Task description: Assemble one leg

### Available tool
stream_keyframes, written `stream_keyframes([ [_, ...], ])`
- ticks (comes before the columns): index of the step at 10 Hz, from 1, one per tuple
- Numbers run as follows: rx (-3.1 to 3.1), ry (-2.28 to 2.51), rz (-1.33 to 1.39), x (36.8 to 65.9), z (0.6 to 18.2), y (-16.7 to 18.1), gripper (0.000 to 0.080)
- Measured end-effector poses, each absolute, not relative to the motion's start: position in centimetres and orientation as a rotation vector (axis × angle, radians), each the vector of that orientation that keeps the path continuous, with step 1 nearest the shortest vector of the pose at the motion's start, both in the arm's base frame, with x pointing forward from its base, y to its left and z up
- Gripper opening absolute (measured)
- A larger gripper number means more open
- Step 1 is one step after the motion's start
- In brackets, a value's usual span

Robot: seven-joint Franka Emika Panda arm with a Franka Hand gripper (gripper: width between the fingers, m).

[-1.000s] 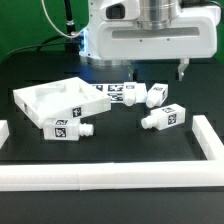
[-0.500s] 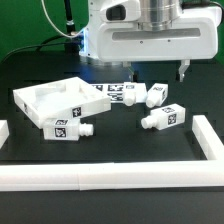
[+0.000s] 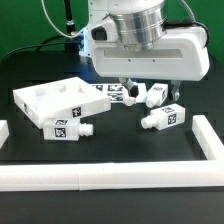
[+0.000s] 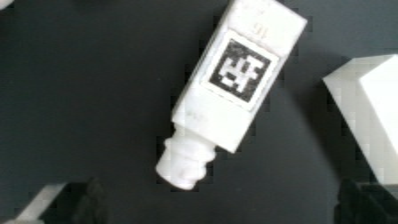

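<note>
Four legs show in the exterior view. One leg [image 3: 68, 127] lies in front of the white square tray-like piece [image 3: 40, 100]. A second leg [image 3: 163, 118] lies to the exterior view's right. A third leg [image 3: 156, 94] lies behind it, beneath my gripper [image 3: 152, 92]. The gripper is open and empty, its fingers [image 3: 128, 90] hanging on either side of that leg, above the table. In the wrist view a leg [image 4: 231, 75] lies slanted with its tag up and its round peg [image 4: 185, 165] pointing toward my gripper [image 4: 214, 214]. The dark fingertips [image 4: 63, 205] are spread wide.
The marker board [image 3: 110, 92] lies behind the tray-like piece. White rails border the table at the front [image 3: 100, 176], the exterior view's left [image 3: 4, 130] and right [image 3: 206, 136]. Another white piece [image 4: 366, 100] shows at the edge of the wrist view.
The arm has come down, so the open fingers now hang around a rear leg. The parts have not moved.
</note>
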State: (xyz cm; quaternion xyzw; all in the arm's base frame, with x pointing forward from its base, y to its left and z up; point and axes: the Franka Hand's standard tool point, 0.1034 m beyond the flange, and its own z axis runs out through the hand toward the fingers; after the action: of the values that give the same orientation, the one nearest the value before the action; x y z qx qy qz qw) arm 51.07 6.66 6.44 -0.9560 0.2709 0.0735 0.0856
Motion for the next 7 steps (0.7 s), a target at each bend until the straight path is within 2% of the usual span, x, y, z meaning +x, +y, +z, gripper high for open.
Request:
stream_keyframes([
  [3, -2.850, 0.811, 0.222, 51.0, 6.2, 6.7, 0.0648],
  [7, -2.842, 0.972, 0.157, 50.6, 2.0, 7.8, 0.0648],
])
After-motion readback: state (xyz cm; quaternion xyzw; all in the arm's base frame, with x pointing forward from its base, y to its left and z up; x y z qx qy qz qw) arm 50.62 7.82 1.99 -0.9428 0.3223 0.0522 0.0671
